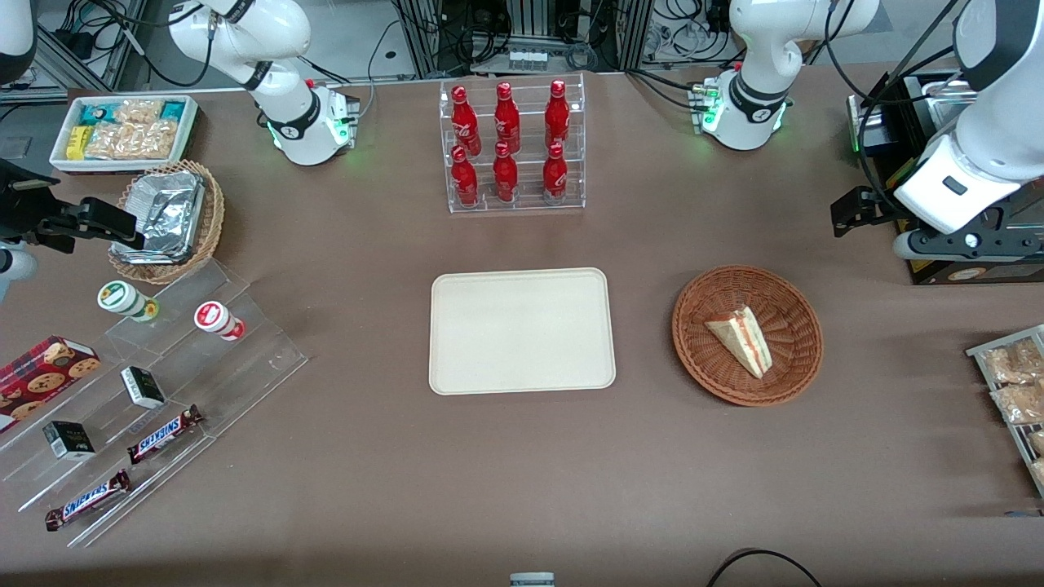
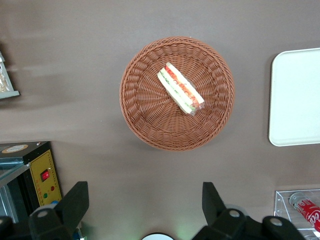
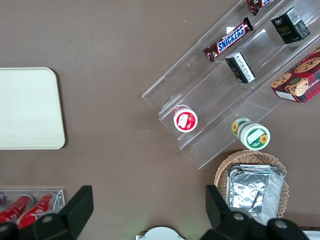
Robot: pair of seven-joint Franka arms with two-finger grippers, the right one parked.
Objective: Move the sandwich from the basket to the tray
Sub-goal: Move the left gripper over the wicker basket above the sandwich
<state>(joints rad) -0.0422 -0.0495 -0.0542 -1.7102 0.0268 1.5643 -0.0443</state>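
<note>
- Left arm's black two-finger gripper (image 2: 145, 205): fingers spread wide apart, nothing between them. It hangs above bare brown table, off the basket's rim, not touching anything.
- In the front view the gripper (image 1: 856, 214) sits high toward the working arm's end of the table, farther from the front camera than the basket.
- Small triangular sandwich wedge of pale white bread with red-orange and green filling (image 2: 180, 90) (image 1: 742, 338): lies inside the basket, roughly central, on the woven bottom. Filling edge faces up in the wrist view. It looks wrapped in clear film, with a bit of film sticking out at one tip.
- Round shallow reddish-brown woven wicker basket (image 2: 150, 125) (image 1: 701, 359): flat on the table, beside the tray, on the working arm's side of it, with a gap of table between them.
- Flat cream-beige rectangular tray with rounded corners and a low rim (image 1: 522, 330) (image 2: 295, 97) (image 3: 27, 107): mid-table, nothing on it.
- Clear acrylic rack holding six red bottles (image 1: 512, 147): farther from the front camera than the tray, well apart from it.
- Lighter tan wicker basket with crumpled silver foil containers (image 1: 167, 220) (image 3: 252, 187): toward the parked arm's end.
- Clear stepped display with Snickers bars, small boxes and two capped cups (image 1: 155, 391): also at the parked arm's end, nearer the front camera than the foil basket.
</note>
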